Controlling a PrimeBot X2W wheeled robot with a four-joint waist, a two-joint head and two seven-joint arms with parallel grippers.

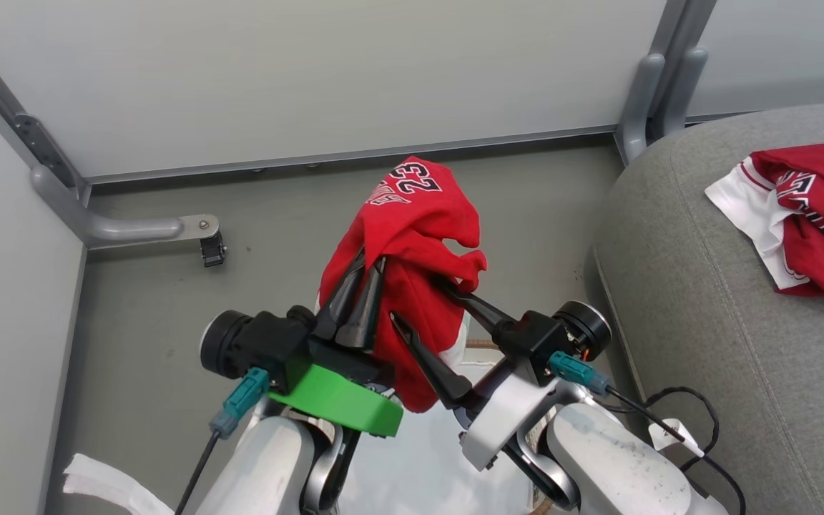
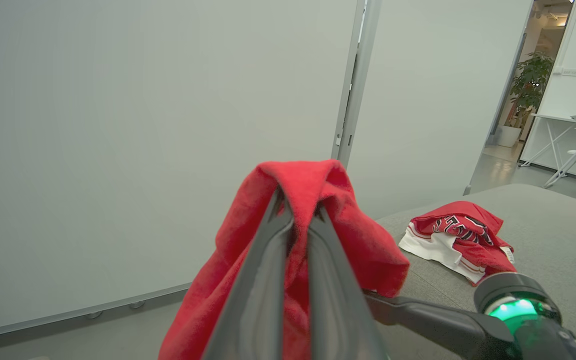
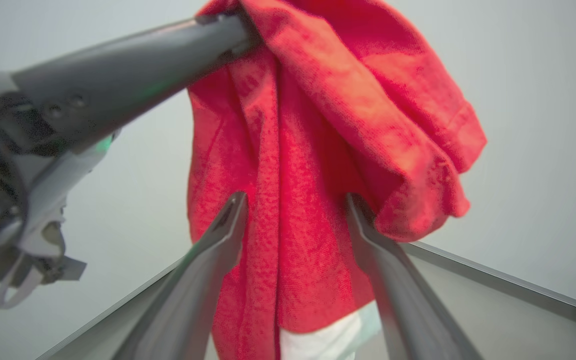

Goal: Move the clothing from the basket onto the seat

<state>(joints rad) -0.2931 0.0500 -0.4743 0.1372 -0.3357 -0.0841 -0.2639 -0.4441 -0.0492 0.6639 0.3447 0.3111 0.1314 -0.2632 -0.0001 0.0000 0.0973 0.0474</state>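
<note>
The left end effector [image 1: 373,259] clamps the clothing [image 1: 419,214] (draped over its tips); the right end effector [image 1: 418,300], just beside, is spread wide astride the fabric.

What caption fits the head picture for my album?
Left pincer holds a red jersey up, open right pincer around it, beside the grey seat.

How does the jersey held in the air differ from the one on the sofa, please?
The held jersey hangs bunched from the shut left gripper; the sofa jersey lies crumpled on the sofa cushion, untouched. The held jersey shows its 23; the sofa jersey shows a white panel. Both are red.
</note>
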